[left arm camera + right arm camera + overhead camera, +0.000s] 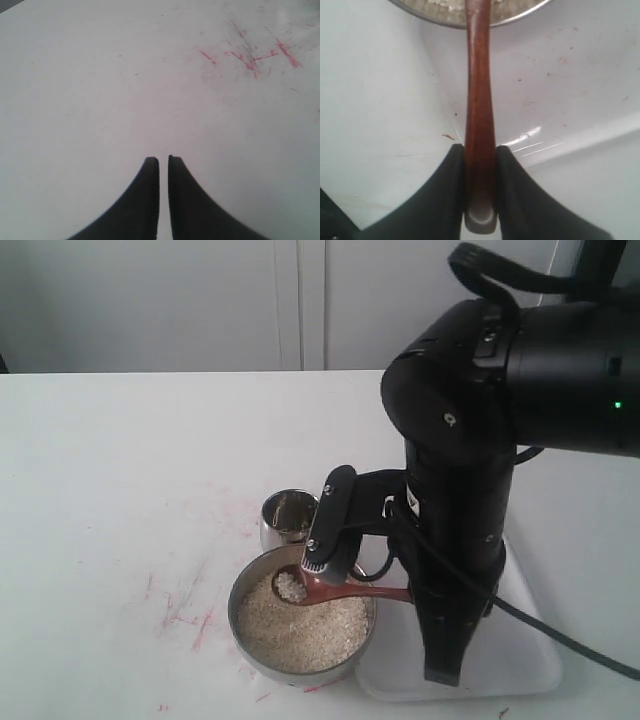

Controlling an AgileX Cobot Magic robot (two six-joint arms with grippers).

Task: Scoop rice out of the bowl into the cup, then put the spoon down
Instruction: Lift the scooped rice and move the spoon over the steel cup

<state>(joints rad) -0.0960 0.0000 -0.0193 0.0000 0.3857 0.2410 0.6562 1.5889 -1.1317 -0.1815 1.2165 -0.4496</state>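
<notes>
Right jaws clamp the spoon (479,100) handle snugly.

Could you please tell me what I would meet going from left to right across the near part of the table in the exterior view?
red smears → bowl of rice → white tray

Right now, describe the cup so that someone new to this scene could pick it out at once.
On the white table, find the wide steel bowl of rice near the front. Just beyond its far rim stands the cup. It is the only other shiny steel vessel, far narrower than the bowl.
</notes>
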